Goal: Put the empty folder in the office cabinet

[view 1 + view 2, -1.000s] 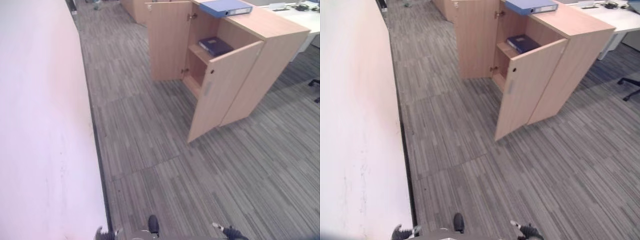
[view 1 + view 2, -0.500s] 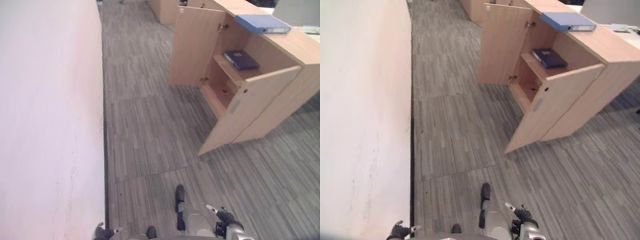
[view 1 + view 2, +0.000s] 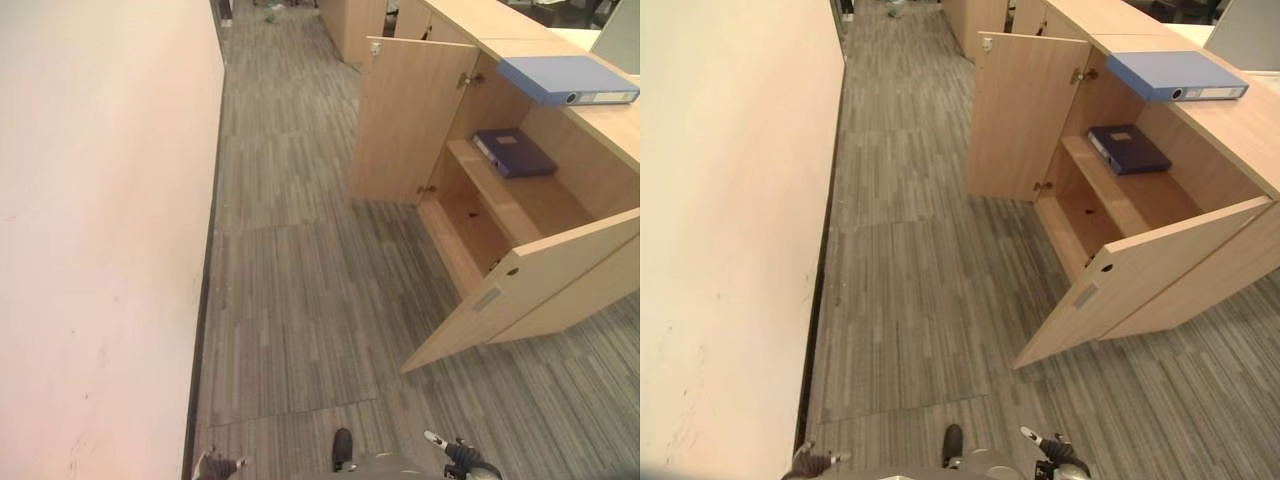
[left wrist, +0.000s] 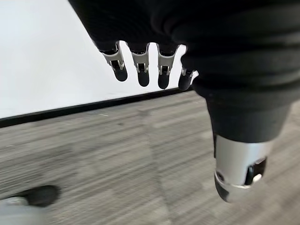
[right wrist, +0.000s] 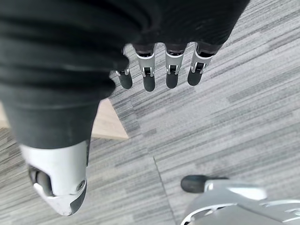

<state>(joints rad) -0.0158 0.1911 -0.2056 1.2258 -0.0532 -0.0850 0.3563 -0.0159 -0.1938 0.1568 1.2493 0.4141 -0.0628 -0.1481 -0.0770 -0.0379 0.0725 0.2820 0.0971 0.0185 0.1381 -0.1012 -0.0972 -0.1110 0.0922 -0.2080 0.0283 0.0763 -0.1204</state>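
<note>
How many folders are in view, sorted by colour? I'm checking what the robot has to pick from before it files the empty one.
Light blue flat ring-binder folder, lying on top of the light wooden office cabinet: 1
Dark navy flat folder, lying on the upper shelf inside the open cabinet: 1
Total: 2 folders
Both robot hands hang empty, left robot hand and right robot hand.

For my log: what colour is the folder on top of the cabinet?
Light blue folder; clearest in the right eye view.

We see even, bright indoor light; the pale wall (image 3: 100,200) looks washed out, the open light-wood cabinet (image 3: 1120,200) is shaded inside, and the grey striped carpet (image 4: 93,164) blurs.
</note>
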